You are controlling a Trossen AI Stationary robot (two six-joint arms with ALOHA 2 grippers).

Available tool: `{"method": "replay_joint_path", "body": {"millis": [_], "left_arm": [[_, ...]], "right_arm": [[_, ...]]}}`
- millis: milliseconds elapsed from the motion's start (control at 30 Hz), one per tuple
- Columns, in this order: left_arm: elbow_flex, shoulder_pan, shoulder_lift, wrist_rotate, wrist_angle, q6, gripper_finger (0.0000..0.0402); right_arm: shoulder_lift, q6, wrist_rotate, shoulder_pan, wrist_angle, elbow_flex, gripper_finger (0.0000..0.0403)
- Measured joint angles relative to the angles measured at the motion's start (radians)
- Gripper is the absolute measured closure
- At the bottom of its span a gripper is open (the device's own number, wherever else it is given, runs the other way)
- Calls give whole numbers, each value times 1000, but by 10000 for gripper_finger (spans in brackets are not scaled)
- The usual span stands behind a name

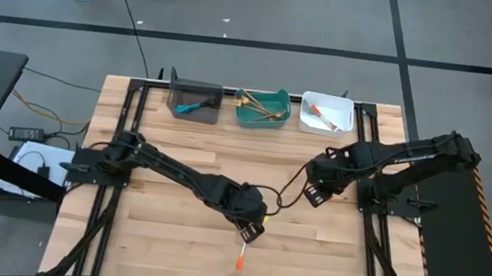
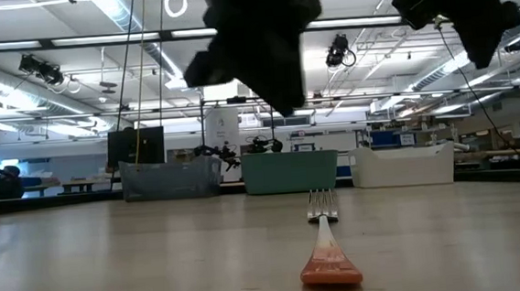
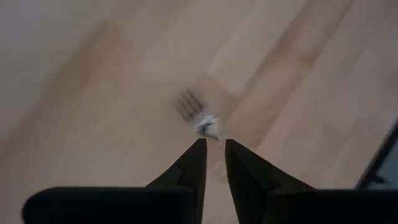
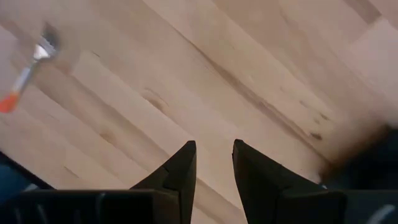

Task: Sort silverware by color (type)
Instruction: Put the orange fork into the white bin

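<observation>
While the left gripper (image 1: 251,234) hovers with its jaws a narrow gap apart, the orange-handled fork (image 1: 241,254) lies flat on the table (image 1: 160,240) just below them. Its long axis runs toward the bins, tines nearest the jaws and handle pointing away. Well apart, the right gripper (image 1: 314,195) waits above bare wood, jaws also slightly parted.

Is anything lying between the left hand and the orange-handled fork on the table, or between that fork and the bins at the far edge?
Nothing visible does. The left hand hovers just above the orange-handled fork, with only bare wood under it. The tabletop between the fork and the white bin holding orange pieces holds no loose object; the right hand hangs above that stretch.
</observation>
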Motion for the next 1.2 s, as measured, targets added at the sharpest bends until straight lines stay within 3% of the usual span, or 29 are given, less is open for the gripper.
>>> {"method": "replay_joint_path", "body": {"millis": [367, 800, 1200], "left_arm": [[0, -17, 74, 67, 49, -81, 294], [-1, -90, 169, 73, 123, -186, 294], [3, -75, 193, 46, 192, -232, 294]], "right_arm": [[-53, 281, -27, 157, -227, 0, 291], [-67, 521, -39, 296, -190, 0, 291], [-65, 681, -29, 416, -170, 0, 291]]}}
